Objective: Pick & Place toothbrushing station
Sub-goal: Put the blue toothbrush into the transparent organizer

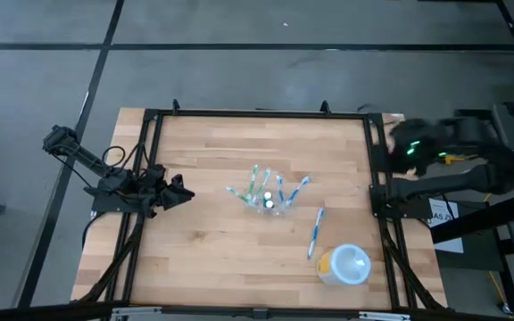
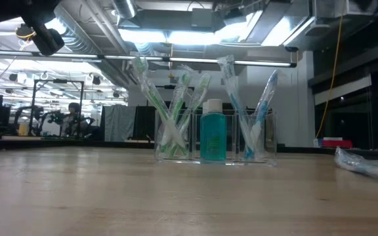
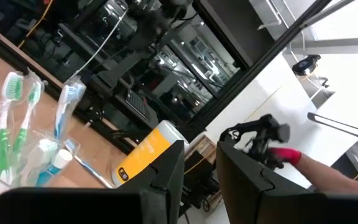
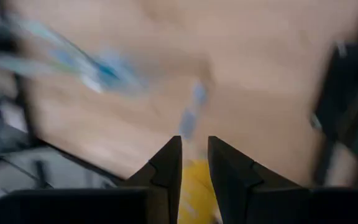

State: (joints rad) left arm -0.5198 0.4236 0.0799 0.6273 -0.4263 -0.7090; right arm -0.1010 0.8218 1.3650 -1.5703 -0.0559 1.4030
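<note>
The toothbrushing station is a clear holder standing on its base at the table's middle. In the low view the station has wrapped green toothbrushes on one side, a teal bottle in the middle and blue toothbrushes on the other side. My left gripper waits at the table's left edge, pointing toward the station; its fingers stand slightly open with nothing between them. My right gripper is off the table's right edge, raised and blurred; its fingers stand narrowly open and hold nothing.
A loose wrapped blue toothbrush lies flat right of the station. A white and yellow cup sits near the front right corner. A black frame runs round the table. In the left wrist view a person's hand shows beyond the table.
</note>
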